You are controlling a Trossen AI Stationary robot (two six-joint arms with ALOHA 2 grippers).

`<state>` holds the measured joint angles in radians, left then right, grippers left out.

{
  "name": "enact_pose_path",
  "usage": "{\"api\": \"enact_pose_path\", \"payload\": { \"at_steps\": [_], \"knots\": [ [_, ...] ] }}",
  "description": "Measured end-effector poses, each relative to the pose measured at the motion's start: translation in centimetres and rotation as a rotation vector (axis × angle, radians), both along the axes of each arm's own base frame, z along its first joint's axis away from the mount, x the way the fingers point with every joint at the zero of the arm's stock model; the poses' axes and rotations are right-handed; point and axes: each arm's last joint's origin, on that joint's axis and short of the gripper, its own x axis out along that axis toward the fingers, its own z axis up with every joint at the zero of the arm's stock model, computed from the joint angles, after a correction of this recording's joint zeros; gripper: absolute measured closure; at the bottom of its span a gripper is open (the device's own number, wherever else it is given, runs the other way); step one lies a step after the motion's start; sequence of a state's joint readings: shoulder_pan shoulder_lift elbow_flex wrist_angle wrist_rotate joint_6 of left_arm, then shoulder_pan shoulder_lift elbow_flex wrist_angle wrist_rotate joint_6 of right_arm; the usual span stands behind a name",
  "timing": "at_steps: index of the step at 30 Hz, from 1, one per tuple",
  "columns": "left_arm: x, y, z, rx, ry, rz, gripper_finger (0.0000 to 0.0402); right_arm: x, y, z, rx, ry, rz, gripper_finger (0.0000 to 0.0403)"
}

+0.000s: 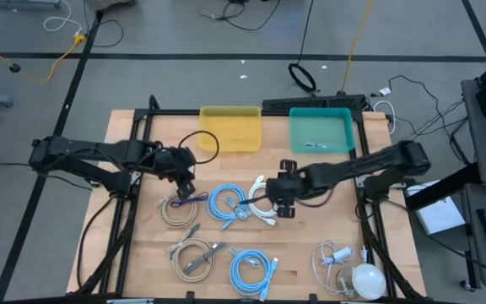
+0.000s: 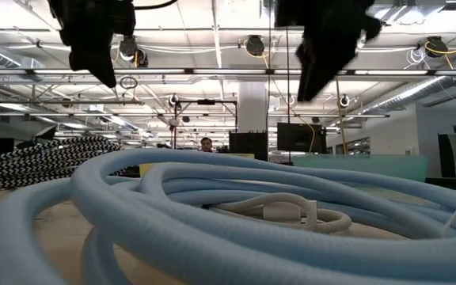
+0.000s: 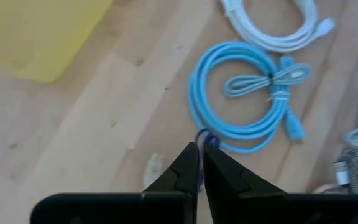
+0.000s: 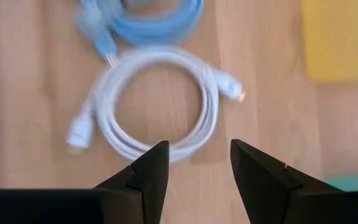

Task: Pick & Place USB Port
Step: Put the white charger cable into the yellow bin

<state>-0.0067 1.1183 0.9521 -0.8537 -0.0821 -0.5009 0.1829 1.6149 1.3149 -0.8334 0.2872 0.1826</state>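
Several coiled cables lie flat on the wooden table. My left gripper [image 1: 186, 187] hovers over the far edge of a beige braided coil [image 1: 175, 209], its fingers shut on a thin blue-purple strand [image 3: 202, 139]. My right gripper [image 1: 283, 205] is open above a white cable coil [image 4: 154, 112], touching nothing; the coil lies just beyond its fingertips [image 4: 199, 162]. A light-blue coil [image 1: 226, 203] sits between the two grippers. In the low view both grippers, left [image 2: 93, 47] and right [image 2: 331, 47], hang well above the table. My left gripper pinches the thin blue-purple strand [image 3: 204, 142] between its two fingertips [image 3: 190, 160], coming from above and pointing down. Only a short bit of the strand shows past the tips. In the high view a purple strand [image 1: 195, 197] runs from the gripper toward the braided coil.
A yellow tray [image 1: 230, 127] and a teal tray [image 1: 321, 131] stand side by side at the far edge. Near the front lie a second beige coil [image 1: 194, 255], another light-blue coil [image 1: 251, 270], and a white cable with a round white thing [image 1: 368, 279]. Bare wood lies between trays and coils.
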Motion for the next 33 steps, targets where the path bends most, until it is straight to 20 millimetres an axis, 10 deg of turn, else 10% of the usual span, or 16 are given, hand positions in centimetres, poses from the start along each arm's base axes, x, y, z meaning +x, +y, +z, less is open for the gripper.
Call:
{"api": "enact_pose_path", "payload": {
  "at_steps": [26, 33],
  "knots": [
    [-0.1, -1.5, -0.1, -0.010, 0.009, -0.047, 0.0378, 3.1, -2.3, -10.9, 0.031, 0.130, -0.158, 0.0243],
    [-0.2, -1.6, -0.1, -0.007, 0.009, -0.052, 0.0378, 3.0, -1.8, -11.3, 0.012, 0.129, -0.168, 0.0354]
  ]
}}
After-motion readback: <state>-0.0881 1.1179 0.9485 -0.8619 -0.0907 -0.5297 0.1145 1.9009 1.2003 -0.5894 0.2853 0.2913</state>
